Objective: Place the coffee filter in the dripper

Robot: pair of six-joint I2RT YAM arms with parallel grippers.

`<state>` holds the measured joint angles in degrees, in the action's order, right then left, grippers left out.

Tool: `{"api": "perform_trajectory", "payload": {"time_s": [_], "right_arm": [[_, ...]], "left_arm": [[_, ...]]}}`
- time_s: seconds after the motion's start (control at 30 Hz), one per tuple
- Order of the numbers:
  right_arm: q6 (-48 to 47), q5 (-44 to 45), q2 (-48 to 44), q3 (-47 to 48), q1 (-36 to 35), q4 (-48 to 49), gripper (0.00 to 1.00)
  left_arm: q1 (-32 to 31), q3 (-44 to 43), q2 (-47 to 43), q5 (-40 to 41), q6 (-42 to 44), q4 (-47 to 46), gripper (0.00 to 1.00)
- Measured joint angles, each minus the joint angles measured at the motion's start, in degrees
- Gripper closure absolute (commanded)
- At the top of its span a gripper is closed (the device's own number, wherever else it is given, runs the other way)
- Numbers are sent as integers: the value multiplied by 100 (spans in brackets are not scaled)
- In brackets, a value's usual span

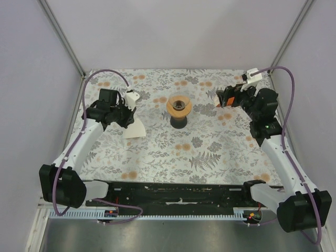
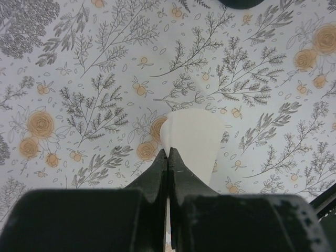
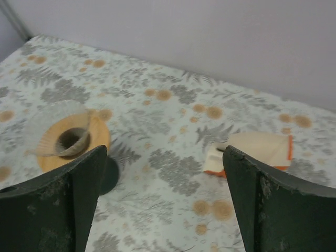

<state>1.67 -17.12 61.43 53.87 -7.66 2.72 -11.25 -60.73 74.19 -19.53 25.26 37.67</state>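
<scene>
My left gripper point(image 1: 129, 116) is shut on the coffee filter point(image 1: 134, 129), a white paper fan that hangs from its tips left of centre. The left wrist view shows the filter point(image 2: 195, 137) sticking out beyond the closed black tips of that gripper point(image 2: 169, 153), above the flowered cloth. The orange-brown dripper point(image 1: 179, 106) sits mid-table on a dark cup, to the right of the filter and apart from it. My right gripper point(image 1: 223, 98) hovers right of the dripper. Seen from the right wrist, this gripper point(image 3: 164, 153) stands open and empty, with the dripper point(image 3: 97, 137) at its left.
An orange-and-white box point(image 3: 253, 153) lies on the cloth at the back right, close to my right gripper. The dark cup point(image 1: 179, 122) holds the dripper up. Grey walls close the table point(image 1: 173, 152) at the back and sides.
</scene>
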Motion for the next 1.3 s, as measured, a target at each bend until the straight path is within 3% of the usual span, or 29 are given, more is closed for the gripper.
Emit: {"api": "perform_trajectory", "payload": {"time_s": [0.17, 0.37, 0.6, 0.9, 1.3], "right_arm": [[-942, 638, -291, -1003, 127, 1185, 2], [-1810, -455, -146, -1263, 1078, 1469, 2], [-2249, -811, 369, -988, 1812, 1561, 2], [-1908, -2074, 1471, -278, 1838, 1458, 2], [-1626, -2022, 1635, -234, 1832, 1266, 2]], "left_arm": [[-9, -573, -103, -92, 13, 372, 98], [-9, -1248, -42, -4, 15, 857, 98], [-9, -1893, -42, 273, 42, 1307, 98], [-9, -2203, -44, 660, 66, 1683, 98], [-9, -2170, -162, 796, 127, 1799, 98]]}}
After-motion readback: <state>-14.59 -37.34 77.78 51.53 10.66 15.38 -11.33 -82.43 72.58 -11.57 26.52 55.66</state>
